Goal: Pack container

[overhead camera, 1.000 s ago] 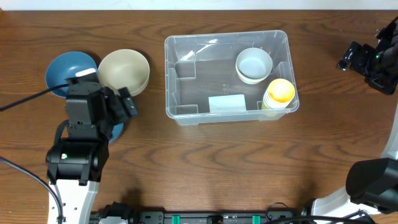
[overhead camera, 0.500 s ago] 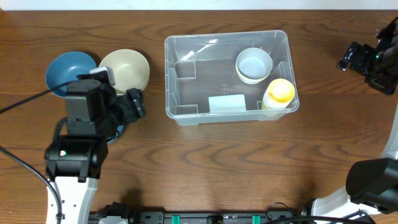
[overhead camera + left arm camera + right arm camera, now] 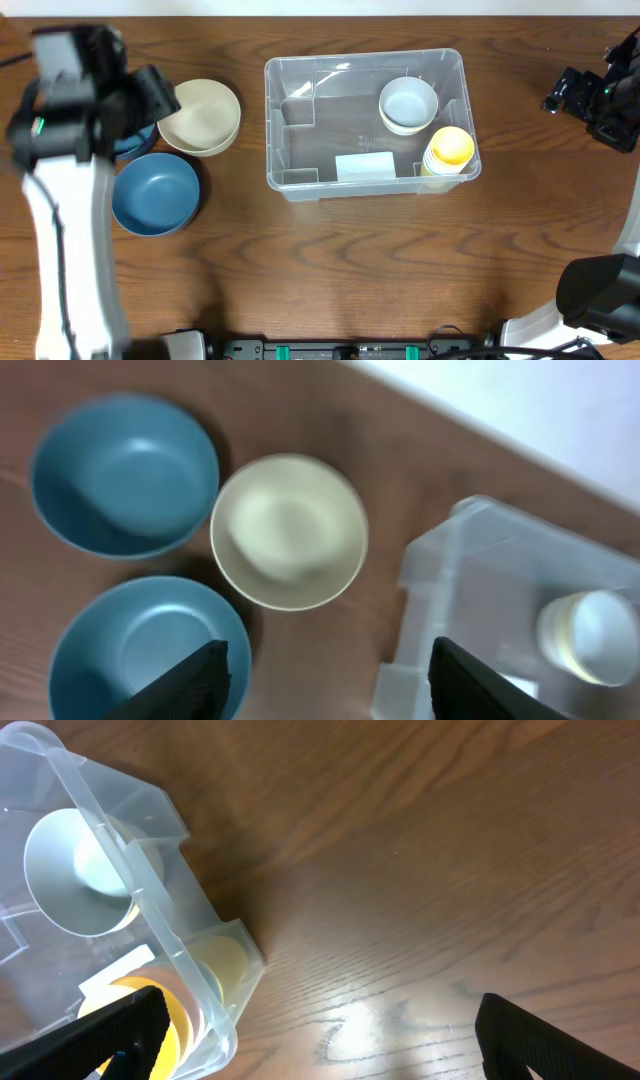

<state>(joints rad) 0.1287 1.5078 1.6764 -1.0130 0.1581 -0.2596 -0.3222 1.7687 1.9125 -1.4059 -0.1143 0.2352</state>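
Note:
The clear plastic container (image 3: pixel 270 120) stands mid-table with a pale label (image 3: pixel 364 166) at its front wall. Inside it are a white cup (image 3: pixel 408 104) and a stack of yellow cups (image 3: pixel 449 148) at the right end. My left gripper (image 3: pixel 152 93) is raised high over the bowls, open and empty. The left wrist view (image 3: pixel 330 685) shows its fingers wide apart, with the container (image 3: pixel 480 580) to the right. My right gripper (image 3: pixel 565 95) is open and empty, right of the container. The right wrist view (image 3: pixel 320 1040) shows the container's corner (image 3: pixel 150 890).
A cream bowl (image 3: pixel 200 116) sits left of the container. One blue bowl (image 3: pixel 155 193) lies in front of it. A second blue bowl (image 3: pixel 125 475) behind it is mostly hidden by my left arm in the overhead view. Bare wood lies in front of the container.
My left arm has risen and swung back-left, uncovering the front blue bowl. Its image is motion-blurred. The right arm and the container's contents have not moved.

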